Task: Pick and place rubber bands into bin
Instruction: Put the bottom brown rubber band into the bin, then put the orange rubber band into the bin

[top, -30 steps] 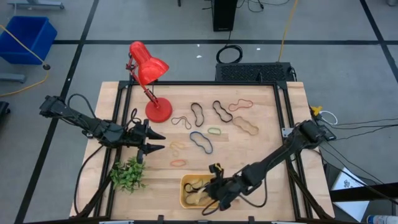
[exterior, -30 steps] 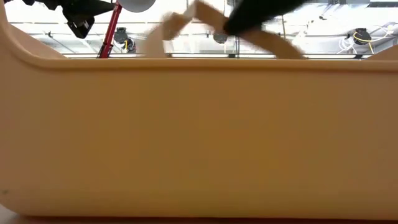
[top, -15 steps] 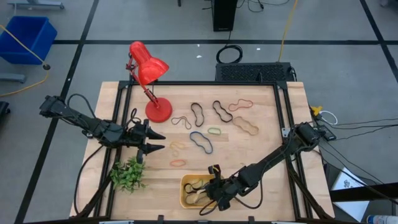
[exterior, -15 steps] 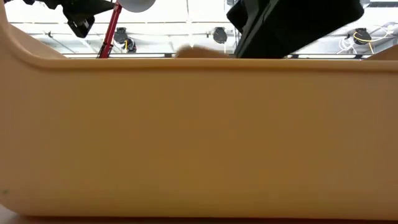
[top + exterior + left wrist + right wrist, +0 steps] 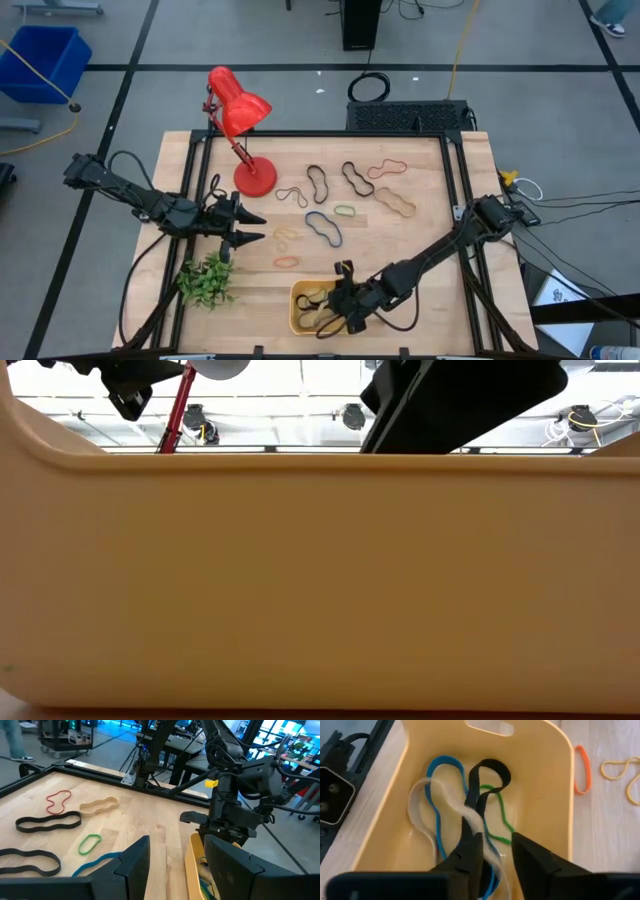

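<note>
- The right gripper (image 5: 492,852) hangs inside the bin (image 5: 550,795), fingers a narrow gap apart; a pale band (image 5: 427,815) runs beneath them, and whether it is pinched cannot be told.
- Blue, black and green bands lie just ahead of it.
- The bin wall fills the low view, hiding its contents.
- The left gripper (image 5: 252,227) hangs open, well apart from the bin.

You've got a red desk lamp (image 5: 238,120) at the wooden bench's (image 5: 430,215) far left, green plant sprig (image 5: 206,279) near left. On the floor: blue crate (image 5: 42,60) far left, black cable coil (image 5: 369,87) behind.
</note>
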{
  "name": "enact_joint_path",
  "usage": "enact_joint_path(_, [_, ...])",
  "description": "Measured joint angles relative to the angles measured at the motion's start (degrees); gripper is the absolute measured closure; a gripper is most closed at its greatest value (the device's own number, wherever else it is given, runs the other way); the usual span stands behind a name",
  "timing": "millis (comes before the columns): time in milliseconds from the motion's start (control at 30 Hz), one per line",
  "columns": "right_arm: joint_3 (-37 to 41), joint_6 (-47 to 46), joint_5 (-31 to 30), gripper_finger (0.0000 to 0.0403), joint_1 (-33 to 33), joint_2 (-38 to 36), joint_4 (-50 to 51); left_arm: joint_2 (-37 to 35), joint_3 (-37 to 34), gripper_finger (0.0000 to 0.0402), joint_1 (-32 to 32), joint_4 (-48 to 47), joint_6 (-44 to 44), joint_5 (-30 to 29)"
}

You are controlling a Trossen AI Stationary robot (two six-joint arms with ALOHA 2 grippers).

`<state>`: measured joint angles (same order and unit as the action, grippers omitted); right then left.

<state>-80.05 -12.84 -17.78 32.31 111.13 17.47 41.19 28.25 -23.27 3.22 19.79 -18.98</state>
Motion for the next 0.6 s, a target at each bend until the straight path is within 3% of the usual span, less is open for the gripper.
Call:
enact_joint_path(200, [0.1, 0.0, 0.0, 0.0239, -1.1, -1.0, 1.0, 0.0, 0.0, 0.0206, 0.0, 0.0, -0.1, 0.0])
enact_joint_path(367, [0.1, 2.5, -1.0, 0.0211, -2.3, -6.6, 3.7, 0.0, 0.0, 0.0206, 0.0, 0.9, 0.0, 1.6])
enact_joint_path(600, [1.2, 3.0, -14.2, 0.0205, -4.1, -17.9, 8.3, 0.7, 0.1, 0.0206, 0.1, 4.9, 0.0, 4.4])
